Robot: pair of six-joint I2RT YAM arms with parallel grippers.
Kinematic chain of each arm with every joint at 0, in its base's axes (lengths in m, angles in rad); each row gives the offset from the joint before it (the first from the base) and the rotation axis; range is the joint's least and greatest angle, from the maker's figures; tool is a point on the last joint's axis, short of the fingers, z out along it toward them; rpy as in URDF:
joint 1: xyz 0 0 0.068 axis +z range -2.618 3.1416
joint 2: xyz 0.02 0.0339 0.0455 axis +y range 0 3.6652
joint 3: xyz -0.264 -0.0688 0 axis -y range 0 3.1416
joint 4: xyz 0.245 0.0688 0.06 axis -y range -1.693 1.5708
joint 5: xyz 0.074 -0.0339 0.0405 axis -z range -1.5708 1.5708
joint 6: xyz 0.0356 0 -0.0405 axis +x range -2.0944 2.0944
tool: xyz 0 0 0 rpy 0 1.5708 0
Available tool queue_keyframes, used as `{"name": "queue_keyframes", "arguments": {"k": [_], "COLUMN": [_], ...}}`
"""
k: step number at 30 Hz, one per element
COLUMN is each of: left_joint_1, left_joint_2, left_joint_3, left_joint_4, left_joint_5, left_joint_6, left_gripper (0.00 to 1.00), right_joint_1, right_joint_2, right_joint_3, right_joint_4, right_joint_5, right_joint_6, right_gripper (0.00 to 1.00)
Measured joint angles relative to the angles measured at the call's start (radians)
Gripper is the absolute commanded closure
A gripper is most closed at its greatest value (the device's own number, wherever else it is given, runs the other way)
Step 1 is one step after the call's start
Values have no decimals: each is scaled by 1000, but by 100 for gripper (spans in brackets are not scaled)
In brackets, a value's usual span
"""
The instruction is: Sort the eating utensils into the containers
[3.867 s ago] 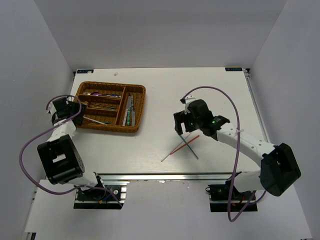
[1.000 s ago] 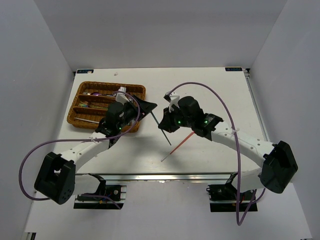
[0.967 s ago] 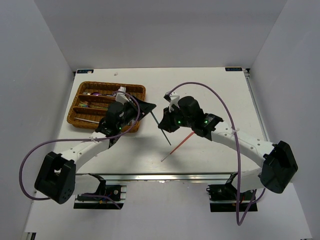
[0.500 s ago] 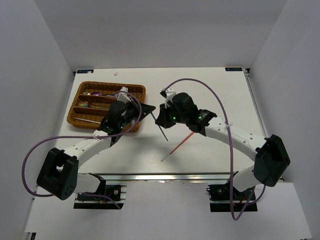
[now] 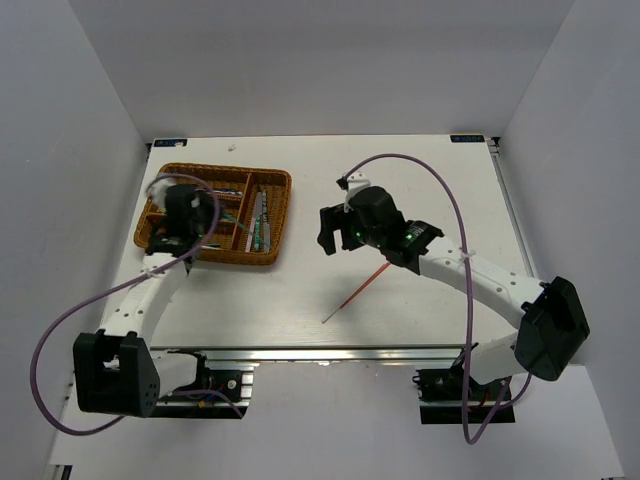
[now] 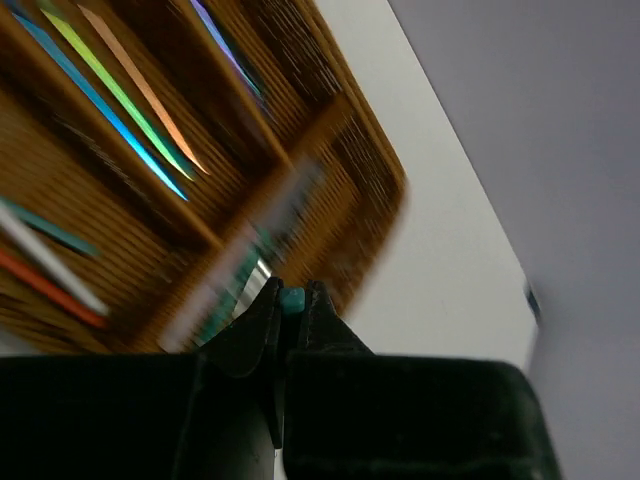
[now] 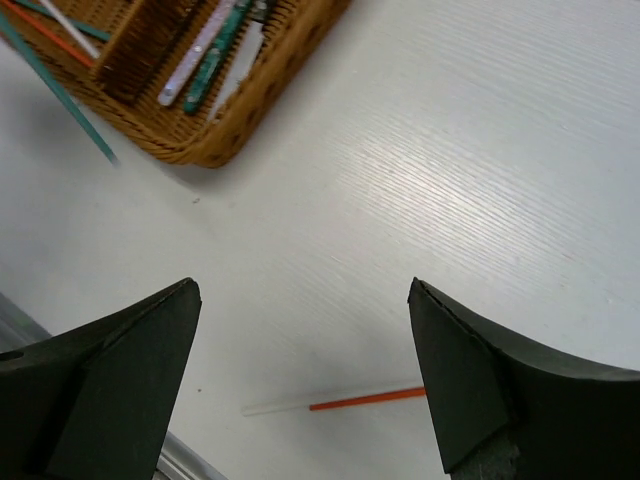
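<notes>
Orange chopstick point(image 5: 358, 292) lies on the desk at about 5 o'clock from the right claw point(image 5: 328, 232), long axis 1-to-7. That claw's gaping wide, empty, and nearest. Left claw point(image 6: 291, 292) is pinching a teal chopstick point(image 7: 60, 92) over the wicker tray point(image 5: 225, 260).

Lab test cell: plain white walls point(image 5: 330, 60) boxing white table point(image 5: 420, 170), aluminium rail point(image 5: 330, 351) at near edge.

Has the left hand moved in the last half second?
Yes. The left hand, shut on a teal chopstick, has swung left: from past the wicker tray's right edge to over its left half.
</notes>
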Motion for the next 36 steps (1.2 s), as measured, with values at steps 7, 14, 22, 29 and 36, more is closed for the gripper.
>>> {"name": "queue_keyframes", "arguments": {"k": [7,14,22,29,36], "left_joint_1": [325,433,440,457,459], "left_joint_2": [41,177,224,225,168], "left_joint_3": [107,114,114,98,108], "left_joint_4": [-170,-184,-142,-105,-190], "left_joint_5": [-161,-153,-113,-80,-48], "left_joint_6": [25,25,11,-8,66], "left_gripper": [100,82,45,15,2], "right_joint_1": [-17,-19,-29,-47,-55], "right_joint_2": [-80,-100,-161,-163,-82], "right_joint_3": [-73,-122,-161,-199,-196], "right_joint_4": [-19,-34,-16,-14,-50], "right_joint_5": [63,94,115,113,235], "right_joint_6": [-12,-31,-32,-14,171], "right_gripper": [11,11,11,11,13]}}
